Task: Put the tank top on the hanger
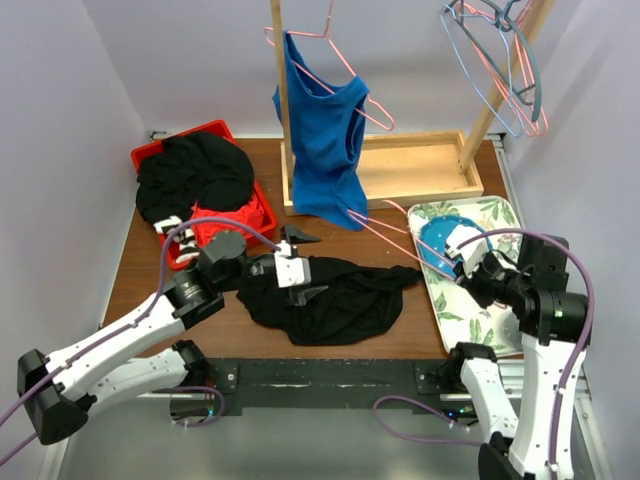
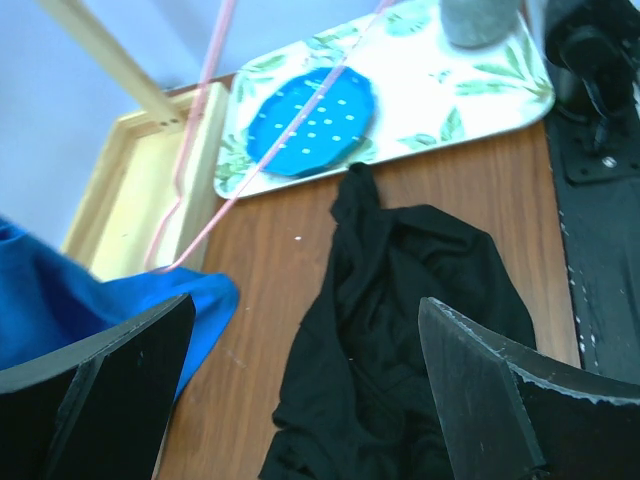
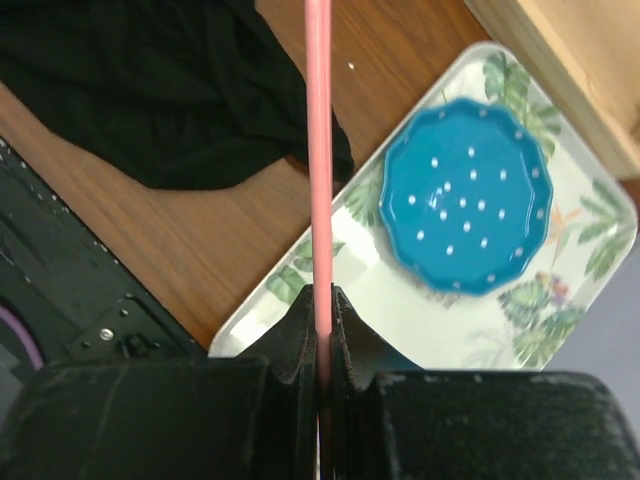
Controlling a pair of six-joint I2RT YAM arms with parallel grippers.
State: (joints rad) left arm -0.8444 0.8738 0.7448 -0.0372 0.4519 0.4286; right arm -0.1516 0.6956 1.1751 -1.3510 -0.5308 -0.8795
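Right jaws pinch one rod of the pink wire hanger (image 3: 318, 150), steadying it above the floral tray (image 1: 495, 215). Left jaws hang spread wide over the black tank top (image 1: 345, 295), crumpled on the counter (image 1: 418, 325) mid-front, apparently poised to lift fabric toward the wire.

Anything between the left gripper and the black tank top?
Nothing: the left wrist view shows the tank top uncovered under the open left gripper; the pink hanger runs off to its side.
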